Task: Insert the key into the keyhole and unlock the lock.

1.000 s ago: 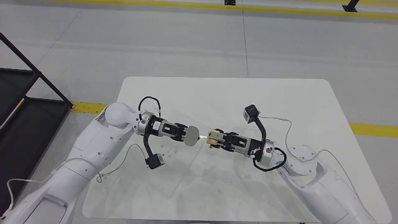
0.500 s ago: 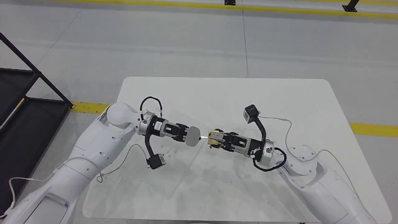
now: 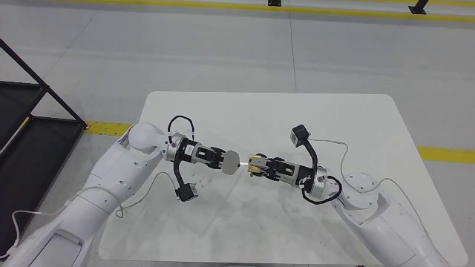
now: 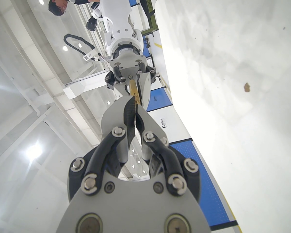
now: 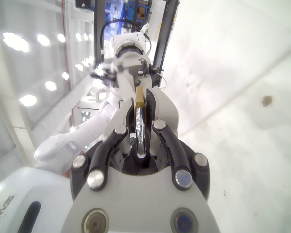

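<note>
1. The left gripper (image 4: pixel 135 106) was clamped shut on the key (image 3: pixel 242 165), held above the surface (image 3: pixel 334 119).
2. The key's tip met the brass lock (image 5: pixel 138 101); how deep it sat could not be told.
3. The right gripper (image 5: pixel 141 90), facing the left one, was closed tight around the lock.
4. Insertion seemed the step in hand; next, the key needed pushing home along its line, then a twist against the braced lock.
</note>
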Available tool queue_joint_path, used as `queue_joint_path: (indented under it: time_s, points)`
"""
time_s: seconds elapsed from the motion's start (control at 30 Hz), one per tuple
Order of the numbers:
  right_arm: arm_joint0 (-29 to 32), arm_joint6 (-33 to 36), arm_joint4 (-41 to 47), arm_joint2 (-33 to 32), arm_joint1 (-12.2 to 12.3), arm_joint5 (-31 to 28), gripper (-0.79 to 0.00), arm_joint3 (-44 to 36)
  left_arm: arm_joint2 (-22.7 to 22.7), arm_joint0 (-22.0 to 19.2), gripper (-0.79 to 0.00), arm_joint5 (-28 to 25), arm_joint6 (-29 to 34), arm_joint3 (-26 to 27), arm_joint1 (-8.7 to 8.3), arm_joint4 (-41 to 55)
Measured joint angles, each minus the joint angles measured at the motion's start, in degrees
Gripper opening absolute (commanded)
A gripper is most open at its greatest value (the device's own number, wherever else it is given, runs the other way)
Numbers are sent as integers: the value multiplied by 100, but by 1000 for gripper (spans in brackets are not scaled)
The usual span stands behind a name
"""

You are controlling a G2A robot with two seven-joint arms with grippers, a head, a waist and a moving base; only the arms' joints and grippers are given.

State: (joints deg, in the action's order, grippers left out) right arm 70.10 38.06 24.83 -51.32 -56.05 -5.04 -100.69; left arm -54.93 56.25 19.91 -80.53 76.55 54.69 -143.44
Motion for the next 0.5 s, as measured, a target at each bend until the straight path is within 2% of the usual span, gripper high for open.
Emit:
queue_joint_path:
  time_s: [0.5]
  points:
    - [0,0,0,0,0,0,-785,0,143,-146,-785,46,-168,-220,60,190]
